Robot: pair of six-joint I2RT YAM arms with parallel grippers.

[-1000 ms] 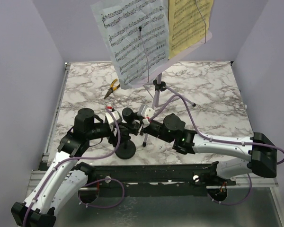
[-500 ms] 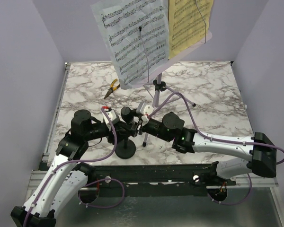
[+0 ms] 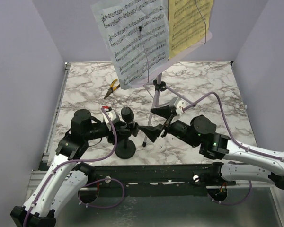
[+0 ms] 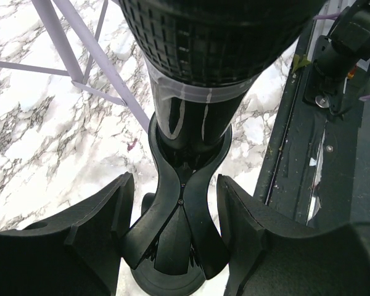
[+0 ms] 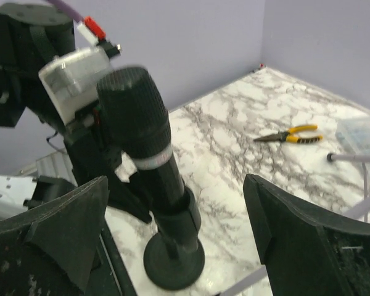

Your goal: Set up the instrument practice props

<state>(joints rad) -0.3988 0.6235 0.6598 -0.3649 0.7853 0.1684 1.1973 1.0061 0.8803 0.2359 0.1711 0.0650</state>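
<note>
Only the left gripper is busy: the black microphone (image 5: 142, 129) is seated in the short black round-based mic stand (image 3: 125, 149) near the marble table's (image 3: 213, 85) front edge, with the left gripper (image 4: 176, 237) half-parted around the clip; the right gripper (image 3: 158, 123) is spread wide, empty. Retreat is judged next.

Microphone (image 3: 127, 113) seated in mic stand (image 3: 126, 147); music stand (image 3: 157, 90) behind; pliers (image 3: 111, 88) behind-left.

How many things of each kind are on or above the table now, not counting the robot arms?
Music stand: 1
Sheet-music pages: 2, one white and one yellow
Microphone: 1
Mic stand: 1
Pliers: 1
Clear plastic box: 1
Total: 7
</note>
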